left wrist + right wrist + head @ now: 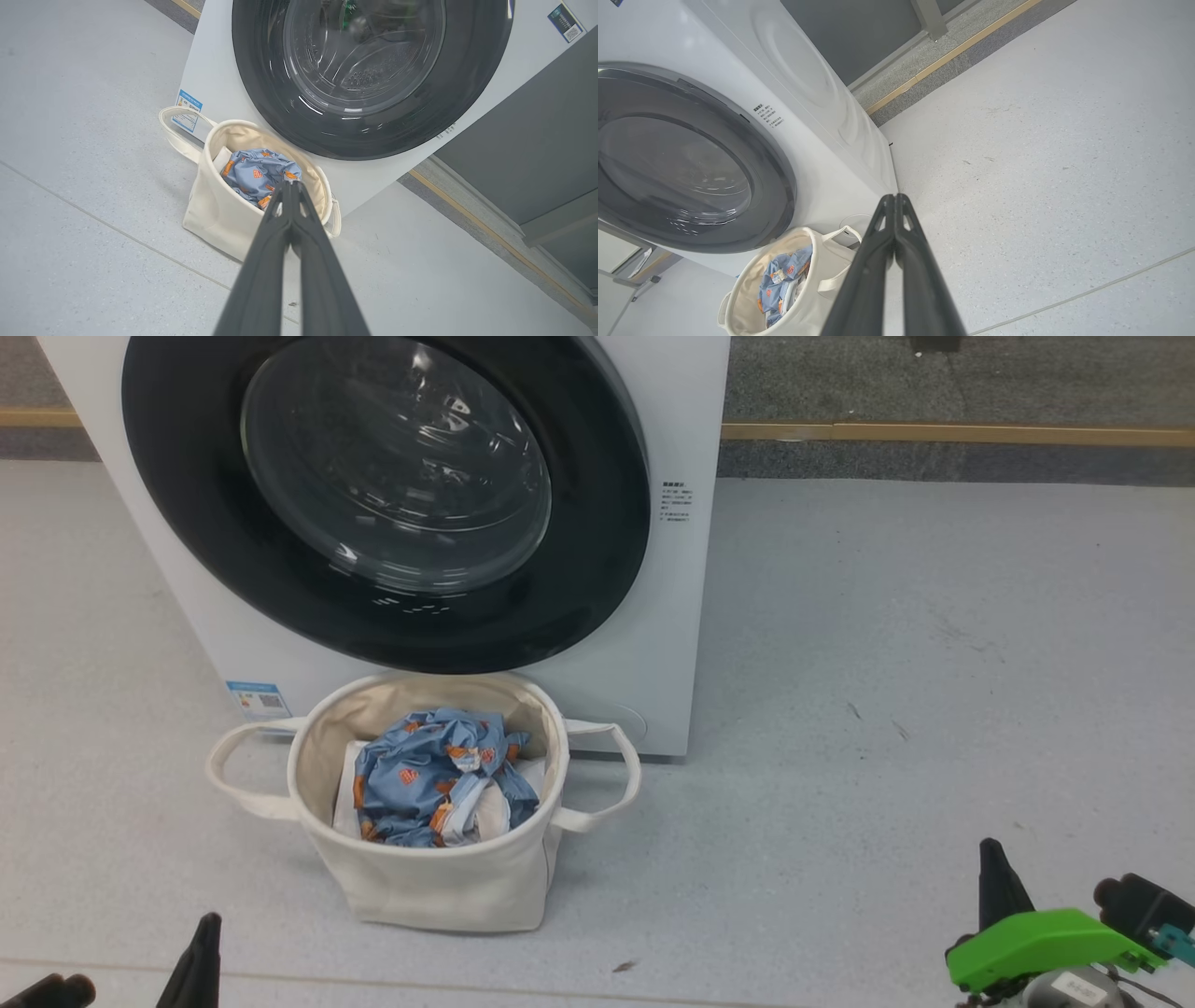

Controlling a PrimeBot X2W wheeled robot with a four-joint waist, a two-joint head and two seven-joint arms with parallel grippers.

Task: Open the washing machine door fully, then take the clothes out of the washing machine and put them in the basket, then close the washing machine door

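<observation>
Left gripper (290, 184), right gripper (894, 198): hanging pinched together, empty.
Clothes (420, 779): lying soft, light in basket (439, 887), six o'clock of washing machine (672, 635).
Hold: likely any raised fold.

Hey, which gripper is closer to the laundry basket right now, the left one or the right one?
Left. The left gripper, jaws shut, sits just off the lower left of the basket in the head view; the right gripper, also shut, is well out to its right.
</observation>
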